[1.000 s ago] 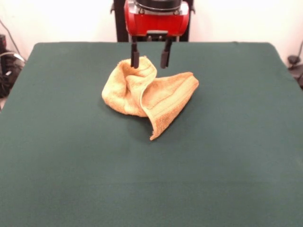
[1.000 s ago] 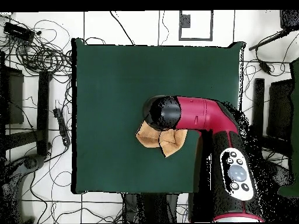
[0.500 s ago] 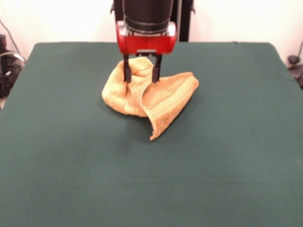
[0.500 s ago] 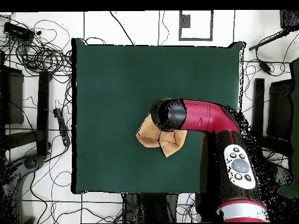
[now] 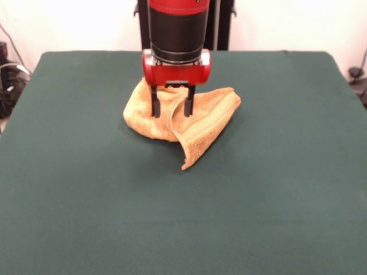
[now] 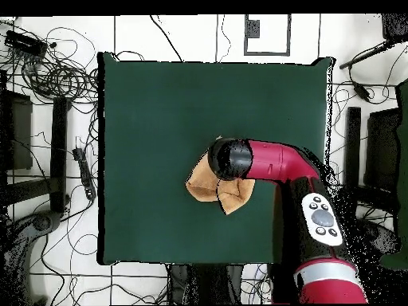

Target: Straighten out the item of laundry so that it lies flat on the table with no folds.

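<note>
Under the spread hand (image 5: 171,109) — crumpled towel (image 5: 200,123)

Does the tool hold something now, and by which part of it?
Nothing is held yet. The tool is open, its fingers still above the crumpled towel near its middle fold.

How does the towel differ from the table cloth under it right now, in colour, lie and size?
The towel is golden-orange; the table covering is dark green. The towel is crumpled in a folded heap with one corner pointing toward the camera in the front view, while the table cloth lies flat and smooth. The towel covers only a small patch near the middle; the table is far bigger. The open tool stands over the towel. Both are soft fabric surfaces.
</note>
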Controlling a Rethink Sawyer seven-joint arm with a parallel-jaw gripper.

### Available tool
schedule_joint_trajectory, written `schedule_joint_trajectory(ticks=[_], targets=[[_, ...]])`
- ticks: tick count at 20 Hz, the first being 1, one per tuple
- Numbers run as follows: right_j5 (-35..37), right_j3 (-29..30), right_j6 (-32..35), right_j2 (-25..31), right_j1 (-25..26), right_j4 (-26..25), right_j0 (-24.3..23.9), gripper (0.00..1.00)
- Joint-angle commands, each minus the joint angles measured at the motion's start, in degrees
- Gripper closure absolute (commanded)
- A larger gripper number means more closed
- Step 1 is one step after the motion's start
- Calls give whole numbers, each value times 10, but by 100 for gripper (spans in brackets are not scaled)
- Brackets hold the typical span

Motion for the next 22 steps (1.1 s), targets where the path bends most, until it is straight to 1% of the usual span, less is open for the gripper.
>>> schedule_joint_trajectory(ticks=[1,10,16,22], targets=[[-23,38,71,28,29,7,11,0],[-27,35,69,27,34,2,12,0],[-60,33,75,19,65,-12,15,0],[-76,37,80,15,71,-9,13,0]])
